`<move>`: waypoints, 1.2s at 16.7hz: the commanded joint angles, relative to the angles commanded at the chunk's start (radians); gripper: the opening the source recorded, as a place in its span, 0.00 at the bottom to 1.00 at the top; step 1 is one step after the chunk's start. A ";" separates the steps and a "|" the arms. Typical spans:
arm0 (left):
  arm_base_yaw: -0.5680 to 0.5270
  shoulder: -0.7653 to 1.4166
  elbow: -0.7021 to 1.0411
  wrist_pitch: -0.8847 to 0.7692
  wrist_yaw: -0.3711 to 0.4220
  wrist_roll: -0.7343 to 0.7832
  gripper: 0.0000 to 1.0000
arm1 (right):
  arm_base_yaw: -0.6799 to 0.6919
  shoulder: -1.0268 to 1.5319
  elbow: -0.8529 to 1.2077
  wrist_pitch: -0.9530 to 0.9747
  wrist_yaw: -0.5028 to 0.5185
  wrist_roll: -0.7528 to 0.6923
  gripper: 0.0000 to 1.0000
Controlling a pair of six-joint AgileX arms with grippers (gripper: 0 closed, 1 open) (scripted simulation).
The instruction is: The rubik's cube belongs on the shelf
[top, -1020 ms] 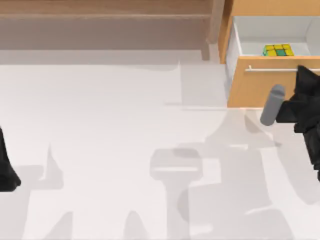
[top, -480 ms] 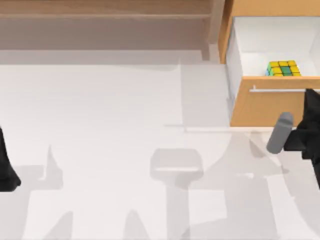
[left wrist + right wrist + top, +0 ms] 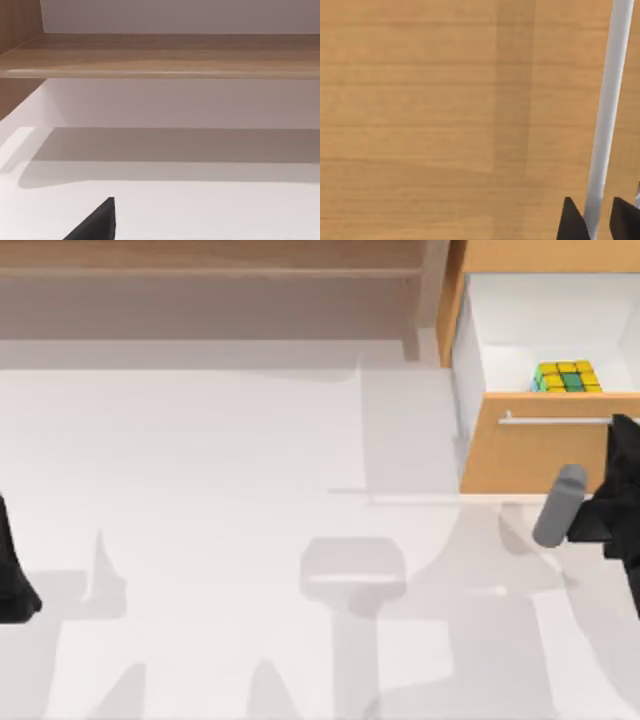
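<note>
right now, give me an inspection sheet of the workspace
surface: white table, bare apart from shadows
job's things: small yellow, green and blue rubik's cube lies in the open white-lined drawer; long brown-grey wooden shelf along the far edge carries nothing
clutter: nothing seen
grippers: right gripper at the drawer's silver bar handle, a finger on either side of it; left gripper parked at the table's left edge
cables: nothing seen
surroundings: orange-wood drawer cabinet at far right
</note>
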 joint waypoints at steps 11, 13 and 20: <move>0.000 0.000 0.000 0.000 0.000 0.000 1.00 | 0.000 0.000 0.000 0.000 0.000 0.000 1.00; 0.000 0.000 0.000 0.000 0.000 0.000 1.00 | 0.000 0.000 0.000 0.000 0.000 0.000 1.00; 0.000 0.000 0.000 0.000 0.000 0.000 1.00 | 0.020 -0.005 -0.046 0.042 0.020 0.000 1.00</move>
